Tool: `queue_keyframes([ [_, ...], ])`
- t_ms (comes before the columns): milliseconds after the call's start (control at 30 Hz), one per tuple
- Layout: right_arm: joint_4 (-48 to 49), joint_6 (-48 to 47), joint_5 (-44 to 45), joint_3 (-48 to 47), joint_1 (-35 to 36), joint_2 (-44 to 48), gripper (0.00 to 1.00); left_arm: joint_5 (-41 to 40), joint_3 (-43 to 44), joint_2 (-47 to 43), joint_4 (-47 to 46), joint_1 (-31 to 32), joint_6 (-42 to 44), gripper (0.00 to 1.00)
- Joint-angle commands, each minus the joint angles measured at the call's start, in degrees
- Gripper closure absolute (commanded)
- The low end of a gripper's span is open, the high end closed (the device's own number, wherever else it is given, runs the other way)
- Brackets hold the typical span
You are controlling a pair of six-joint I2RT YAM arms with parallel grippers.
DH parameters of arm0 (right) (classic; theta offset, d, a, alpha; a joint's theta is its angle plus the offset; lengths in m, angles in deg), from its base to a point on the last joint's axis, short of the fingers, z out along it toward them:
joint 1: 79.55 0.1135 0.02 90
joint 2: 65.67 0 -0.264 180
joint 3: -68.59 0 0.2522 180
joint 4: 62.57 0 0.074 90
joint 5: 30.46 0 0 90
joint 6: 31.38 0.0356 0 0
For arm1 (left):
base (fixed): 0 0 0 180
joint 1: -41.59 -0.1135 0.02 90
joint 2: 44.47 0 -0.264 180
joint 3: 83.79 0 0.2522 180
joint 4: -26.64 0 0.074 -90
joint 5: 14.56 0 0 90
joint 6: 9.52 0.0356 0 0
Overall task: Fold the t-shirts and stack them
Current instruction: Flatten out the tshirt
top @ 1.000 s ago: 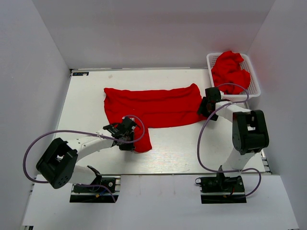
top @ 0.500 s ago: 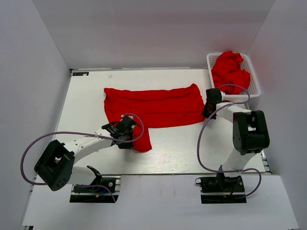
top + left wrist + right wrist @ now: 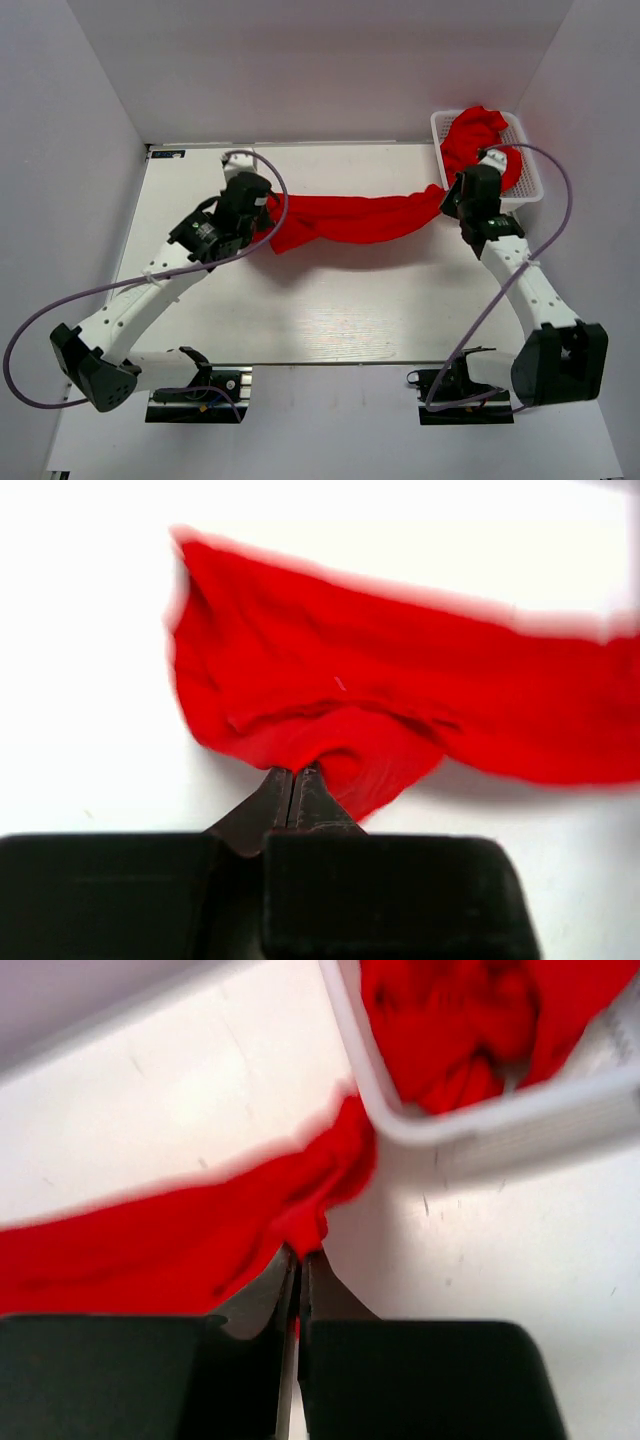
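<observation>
A red t-shirt [image 3: 350, 220] hangs stretched between my two grippers above the table, bunched into a sagging band. My left gripper [image 3: 262, 222] is shut on its left end; in the left wrist view the cloth [image 3: 400, 700] bulges out from the left gripper [image 3: 293, 772]. My right gripper [image 3: 447, 197] is shut on the right end, and the right wrist view shows red cloth [image 3: 180, 1240] pinched at the right gripper [image 3: 298, 1254]. More red t-shirts [image 3: 480, 140] lie crumpled in the basket.
The white lattice basket [image 3: 533, 178] stands at the back right corner, just behind my right gripper; its rim [image 3: 480, 1125] shows close in the right wrist view. White walls close the table on three sides.
The shirt lay flat on the table with the right gripper open beside its right end. Both arms have since risen and moved back, lifting the shirt into a bunched band; the right gripper has shut on it.
</observation>
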State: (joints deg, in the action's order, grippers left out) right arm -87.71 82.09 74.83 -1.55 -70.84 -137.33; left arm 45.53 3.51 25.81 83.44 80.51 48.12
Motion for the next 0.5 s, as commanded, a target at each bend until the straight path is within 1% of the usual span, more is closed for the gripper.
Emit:
queue_keyframes([
  [0,2.5,-3.5,3.6,-7.0,-0.1,5.5,1.0,-11.9,8.5,-2.3,2.5,-0.4,4.0,1.0],
  [33,2.3,-3.8,4.0,-8.0,0.0,6.1,1.0,-13.4,10.4,-2.8,2.5,-0.4,4.9,1.0],
  [67,2.4,-4.8,4.6,-9.1,0.0,7.4,1.0,-15.5,13.6,-2.8,1.1,-0.4,8.1,1.0],
  [100,2.3,-4.9,5.9,-10.1,0.0,7.6,1.0,-16.4,15.0,-3.4,-0.2,-0.4,10.0,1.0],
  [133,2.2,-5.3,6.6,-13.5,0.0,7.8,1.0,-18.0,17.9,-3.4,-1.4,-0.4,11.7,1.0],
  [167,2.0,-6.2,7.1,-14.9,0.2,7.9,1.0,-18.5,19.3,-4.0,-2.5,-0.4,13.4,1.0],
  [200,1.5,-6.7,7.4,-17.6,-0.1,7.9,1.0,-18.5,20.6,-4.6,-5.5,-0.4,15.3,1.0],
  [233,1.1,-7.7,7.6,-20.1,-0.1,7.9,1.0,-19.5,22.5,-4.6,-7.2,-0.4,19.1,1.0],
  [300,1.3,-9.2,7.8,-23.6,0.0,7.9,1.0,-19.5,24.3,-6.2,-11.9,-0.4,22.9,1.0],
  [333,1.1,-9.7,8.1,-25.9,0.0,7.8,1.0,-19.5,26.3,-6.2,-13.1,-0.4,26.1,1.0],
  [400,0.9,-11.2,8.1,-29.7,-0.1,7.8,1.0,-18.0,30.2,-6.2,-14.3,-0.4,29.8,1.0],
  [433,0.8,-11.4,7.7,-30.9,-0.1,7.8,1.0,-17.3,31.5,-6.2,-15.0,-0.4,30.9,1.0],
  [467,0.8,-11.6,7.0,-34.2,0.0,7.8,1.0,-17.3,32.7,-6.2,-15.5,0.2,31.9,1.0],
])
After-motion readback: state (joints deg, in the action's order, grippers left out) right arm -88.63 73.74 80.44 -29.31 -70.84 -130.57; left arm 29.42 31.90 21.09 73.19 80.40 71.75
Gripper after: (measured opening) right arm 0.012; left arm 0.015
